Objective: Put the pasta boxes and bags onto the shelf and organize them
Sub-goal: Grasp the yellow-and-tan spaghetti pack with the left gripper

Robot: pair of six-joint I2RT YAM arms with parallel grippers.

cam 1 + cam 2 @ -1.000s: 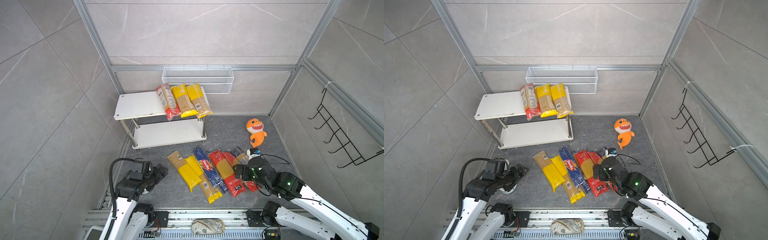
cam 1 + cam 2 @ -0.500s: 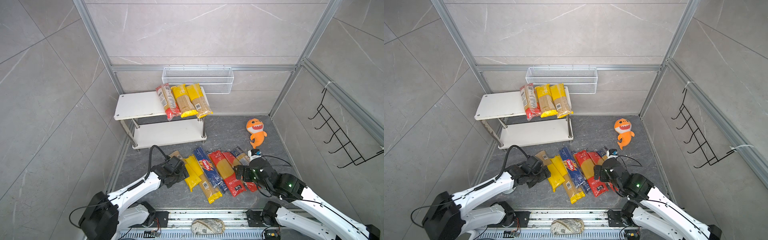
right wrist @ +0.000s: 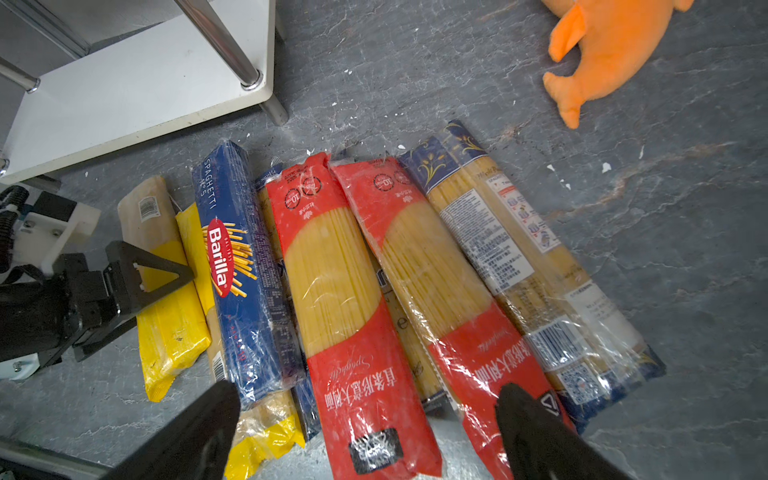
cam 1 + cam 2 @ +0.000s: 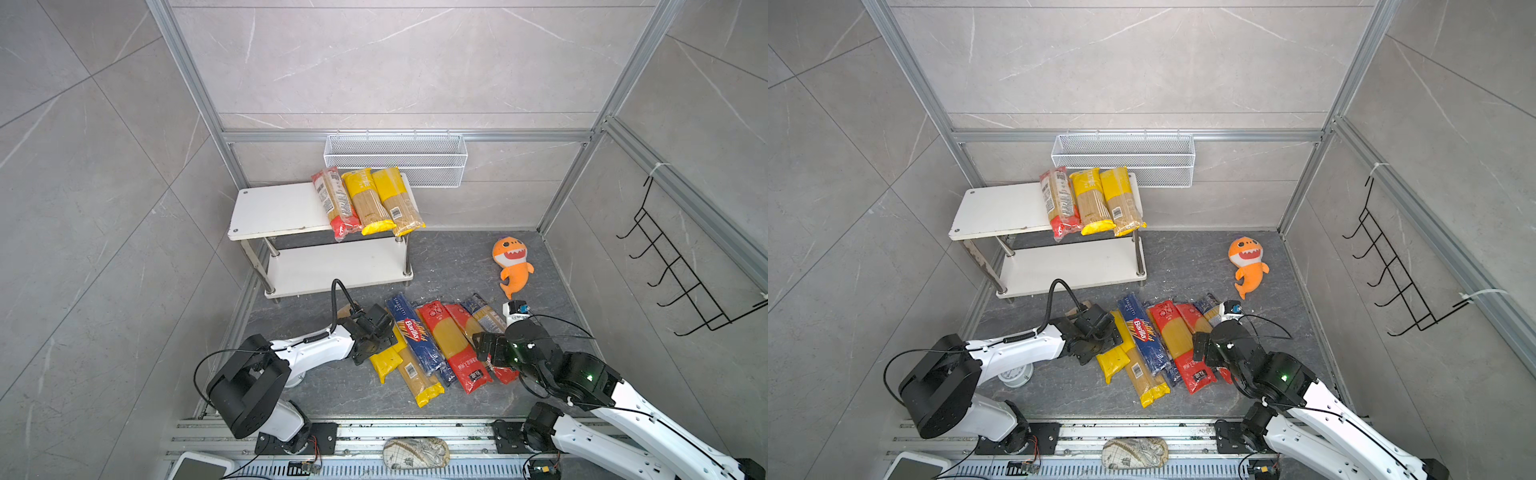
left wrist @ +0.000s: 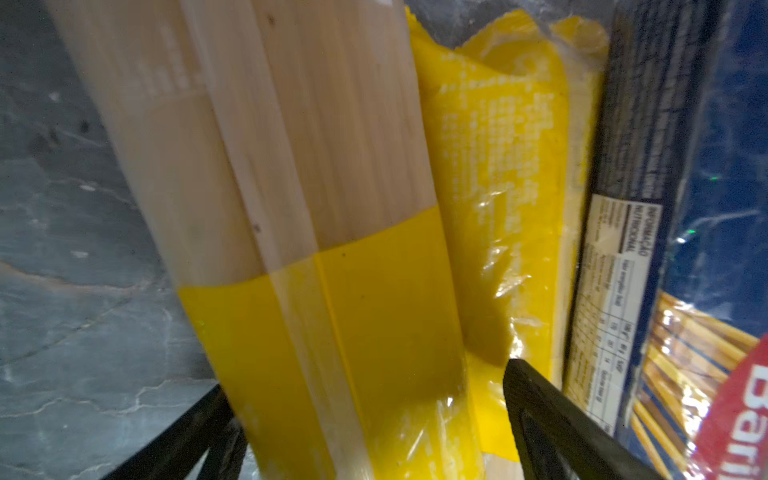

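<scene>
Just in front of the shelf [image 4: 270, 208], loose pasta packs [image 4: 419, 345] lie in a row on the counter [image 4: 457, 257]; the left hand [image 5: 363, 378] has just swung in, open, astride the yellow-ended end pack [image 5: 332, 291], so a pickup looks next; the right hand [image 3: 368, 392] hovers open. Three packs [image 4: 368, 203] top the shelf; the wire basket [image 4: 395, 164] behind it is empty

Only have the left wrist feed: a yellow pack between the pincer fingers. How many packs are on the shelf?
Observer: Three packs, side by side on the top board, at its right end in both top views.
Operator: Below that?
Observer: Bottom board holds nothing.
Operator: Right side?
Observer: Right pincer is open above the red packs, holding nothing.
</scene>
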